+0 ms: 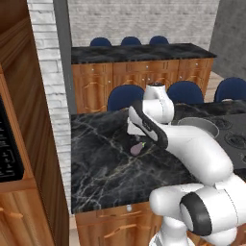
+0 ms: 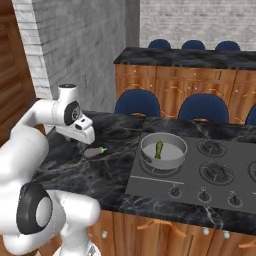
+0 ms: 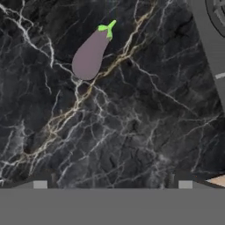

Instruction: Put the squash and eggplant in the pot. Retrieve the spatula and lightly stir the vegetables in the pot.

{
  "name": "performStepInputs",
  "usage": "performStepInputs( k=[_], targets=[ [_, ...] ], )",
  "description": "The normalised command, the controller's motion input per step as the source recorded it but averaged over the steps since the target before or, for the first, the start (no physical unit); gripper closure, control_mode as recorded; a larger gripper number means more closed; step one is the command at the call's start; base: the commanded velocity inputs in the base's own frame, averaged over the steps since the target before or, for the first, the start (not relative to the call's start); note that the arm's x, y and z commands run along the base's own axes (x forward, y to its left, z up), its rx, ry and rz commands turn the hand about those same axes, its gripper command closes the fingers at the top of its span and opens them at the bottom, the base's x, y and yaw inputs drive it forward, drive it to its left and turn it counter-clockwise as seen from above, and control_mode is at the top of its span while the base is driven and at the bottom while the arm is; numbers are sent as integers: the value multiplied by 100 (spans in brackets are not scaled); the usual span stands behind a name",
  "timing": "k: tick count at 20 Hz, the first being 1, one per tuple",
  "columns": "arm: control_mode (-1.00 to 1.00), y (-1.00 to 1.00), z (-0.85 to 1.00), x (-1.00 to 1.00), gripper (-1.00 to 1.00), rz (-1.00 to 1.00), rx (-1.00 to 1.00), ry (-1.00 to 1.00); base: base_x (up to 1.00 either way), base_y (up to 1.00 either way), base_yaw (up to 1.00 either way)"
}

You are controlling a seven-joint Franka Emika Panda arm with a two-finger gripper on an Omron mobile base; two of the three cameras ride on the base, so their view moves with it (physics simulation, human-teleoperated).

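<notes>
Eggplant [image 2: 94, 151]: on counter [image 2: 90, 175], left of stove [image 2: 200, 175], well apart from pot.
Pot [image 2: 163, 148]: on stove's near-left burner.
Squash [image 2: 159, 149]: inside pot.
Chairs [image 2: 137, 103]: behind counter.

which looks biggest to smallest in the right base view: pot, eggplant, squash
1. pot, clearly largest, on the stove's near left burner.
2. and 3. eggplant on the counter and squash inside the pot look much alike in length; the eggplant is plumper, but it is too close to rank.
</notes>
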Motion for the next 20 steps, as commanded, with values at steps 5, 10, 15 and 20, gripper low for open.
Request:
performStepInputs(
  k=[5, 10, 15, 20],
  targets=[
    [-100, 0, -65, 60, -100, -12, -5, 2, 0, 0, 0],
    [-100, 0, -26, 61, -100, -3, 3, 5, 0, 0, 0],
    [-100, 0, -37, 49, -100, 0, 3, 7, 0, 0, 0],
    [-100, 0, -43, 42, -100, 0, 0, 2, 0, 0, 0]
  ],
)
